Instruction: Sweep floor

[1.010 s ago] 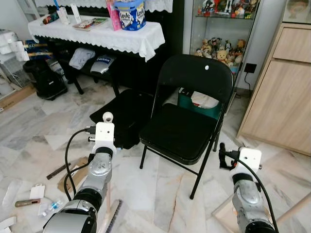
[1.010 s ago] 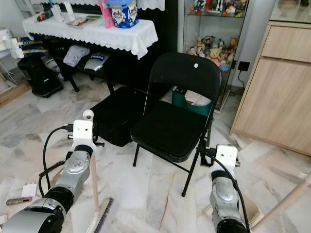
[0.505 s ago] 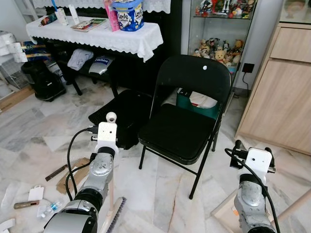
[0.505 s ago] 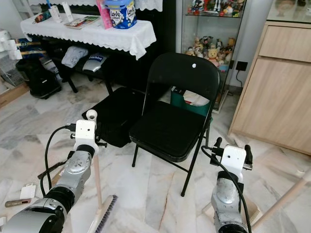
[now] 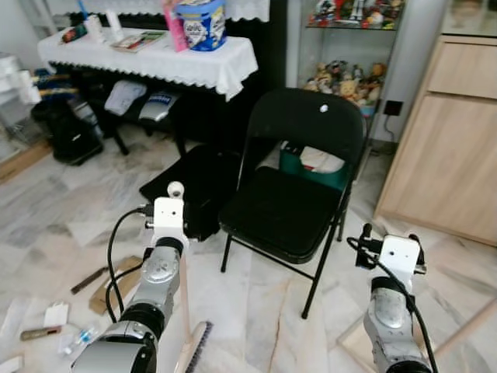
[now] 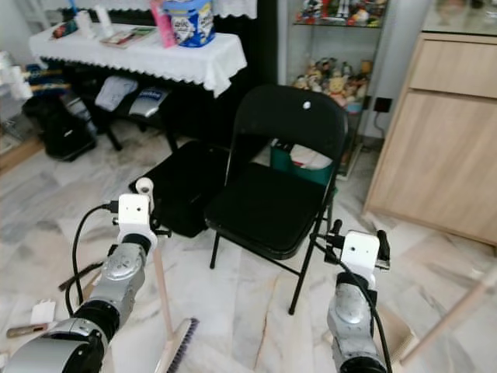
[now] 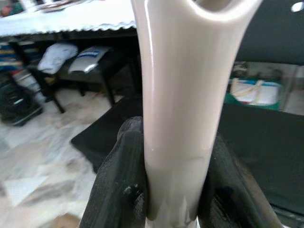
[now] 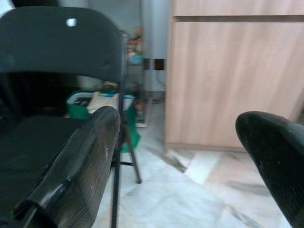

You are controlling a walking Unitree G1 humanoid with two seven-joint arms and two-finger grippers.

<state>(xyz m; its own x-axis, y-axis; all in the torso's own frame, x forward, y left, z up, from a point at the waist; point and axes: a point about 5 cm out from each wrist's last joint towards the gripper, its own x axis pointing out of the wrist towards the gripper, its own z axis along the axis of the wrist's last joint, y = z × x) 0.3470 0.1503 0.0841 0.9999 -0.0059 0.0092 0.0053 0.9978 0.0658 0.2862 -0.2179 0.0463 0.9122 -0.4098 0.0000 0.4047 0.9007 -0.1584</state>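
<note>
Here the left gripper (image 7: 173,190) is clamped on the broom (image 5: 185,299) handle — bristles on the floor below it. The right gripper (image 8: 190,156), fingers apart, holds nothing. Scraps (image 5: 58,322) left of the broom look unswept — most sweeping likely remains.

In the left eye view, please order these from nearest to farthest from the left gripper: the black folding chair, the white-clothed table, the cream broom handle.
1. Cream broom handle: clamped in the left gripper.
2. Black folding chair: just to its right.
3. White-clothed table: far behind, against the wall.
</note>
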